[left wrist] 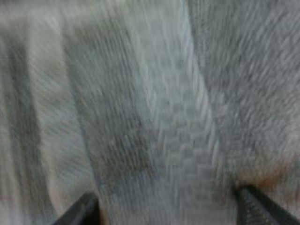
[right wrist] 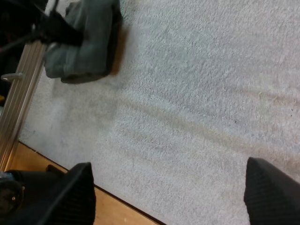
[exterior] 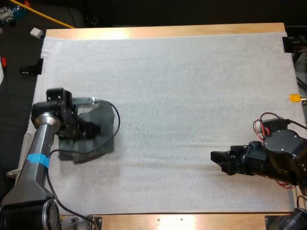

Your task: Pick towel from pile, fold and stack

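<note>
— Where's your towel?
— The folded towel point(exterior: 101, 143) lies flat at the left side of the mat point(exterior: 192, 96), near the edge, where a stack would belong. Your left gripper point(exterior: 91, 128) sits right over it, fingers point(left wrist: 82, 212) spread wide above the cloth, gripping nothing; I'd judge it's placing
— And the right?
— Your right gripper point(exterior: 217, 158) hangs well apart over bare mat, jaws spread and empty, likely parked out of the way

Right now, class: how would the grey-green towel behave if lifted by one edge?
The towel would probably droop and unfold: it lies in soft, rounded folded layers. Pushed, it would likely bunch rather than slide, since it rests flat on the fuzzy mat.
</note>
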{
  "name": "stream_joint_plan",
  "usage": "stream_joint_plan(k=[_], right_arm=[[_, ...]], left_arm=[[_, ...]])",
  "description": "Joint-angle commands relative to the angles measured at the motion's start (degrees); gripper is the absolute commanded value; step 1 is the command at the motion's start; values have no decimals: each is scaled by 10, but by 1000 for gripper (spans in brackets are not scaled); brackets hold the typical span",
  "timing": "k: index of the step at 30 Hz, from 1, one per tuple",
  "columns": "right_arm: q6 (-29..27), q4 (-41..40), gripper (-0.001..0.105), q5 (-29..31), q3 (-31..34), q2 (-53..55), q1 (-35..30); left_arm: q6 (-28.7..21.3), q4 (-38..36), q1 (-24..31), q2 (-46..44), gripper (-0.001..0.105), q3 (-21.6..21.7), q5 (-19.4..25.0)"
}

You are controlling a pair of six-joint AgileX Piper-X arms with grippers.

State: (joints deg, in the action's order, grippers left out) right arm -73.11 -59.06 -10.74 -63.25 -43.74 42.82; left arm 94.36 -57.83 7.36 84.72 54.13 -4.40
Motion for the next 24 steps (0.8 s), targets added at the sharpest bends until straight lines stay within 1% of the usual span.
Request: stream_joint_plan(k=[1,4,10,12,19,24], right_arm=[[-3,2,64,-5,-2,2,-1],[-4,5,64,-4,-2,3,-1],[-2,16,64,-5,-3,3,-1],[-2,14,65,-3,-2,1,0],[0,17,65,-2,-2,2,0],[1,18,65,-2,-3,5,0]], left_arm=[[6,5,0,-15,59,39,-14],[9,18,0,-21,59,58,-26],[21,60,0,0,59,57,-24],[18,56,-2,6,59,60,-26],[24,65,-1,97,59,59,-50],[24,55,-2,106,59,66,-57]])
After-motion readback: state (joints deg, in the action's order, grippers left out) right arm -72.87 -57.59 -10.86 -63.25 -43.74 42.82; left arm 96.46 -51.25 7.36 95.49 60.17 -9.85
